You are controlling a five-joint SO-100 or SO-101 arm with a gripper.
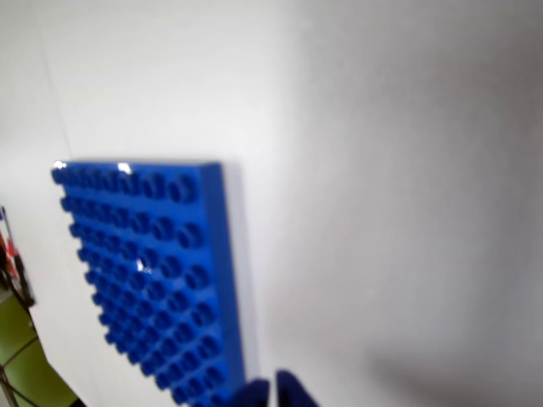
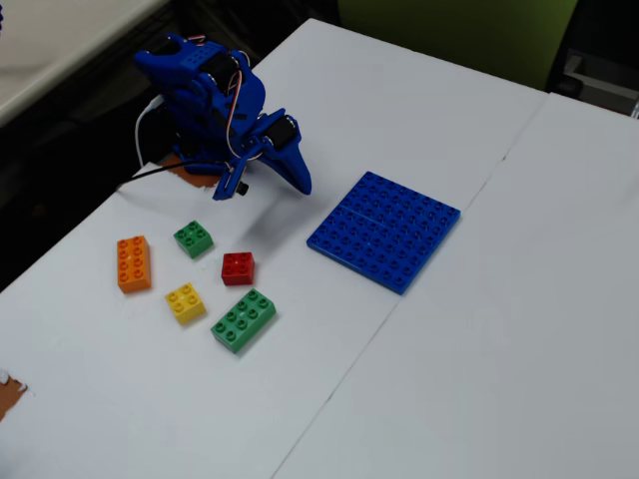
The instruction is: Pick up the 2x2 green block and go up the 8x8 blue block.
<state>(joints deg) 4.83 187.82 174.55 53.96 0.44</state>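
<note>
We see our claw [image 2: 300, 183] hanging empty above the desk [image 2: 479, 329], its fingers drawn together to one tip in the fixed view; the wrist view shows two dark tips nearly meeting at the bottom edge. The 2x2 green block [image 2: 193, 239] lies on the desk, down and to the left of that tip, near it, beside the red brick [image 2: 238, 267]. The 8x8 blue block [image 2: 384, 230] lies on the opposite side, to the right. We judge that the claw must swing leftward and downward first.
</note>
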